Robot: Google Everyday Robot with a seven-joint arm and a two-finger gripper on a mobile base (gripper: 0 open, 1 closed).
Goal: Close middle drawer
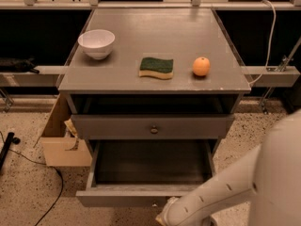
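The middle drawer (141, 195) of the grey cabinet stands pulled far out, and its deep empty grey box (150, 163) is open to view. Its flat front faces the lower edge of the view, with a small knob (154, 203) just visible at its centre. My gripper (164, 216) is at the bottom edge, right in front of that drawer front near the knob. It is mostly cut off by the frame. My white arm (225, 192) reaches to it from the lower right. The uppermost drawer (117, 126) with the round metal knob (154, 129) sits above it.
On the cabinet top (155, 41) stand a white bowl (96, 43), a green and yellow sponge (156, 67) and an orange (201, 66). An open cardboard box (63, 140) sits on the floor left of the cabinet, with a black cable (51, 192) nearby.
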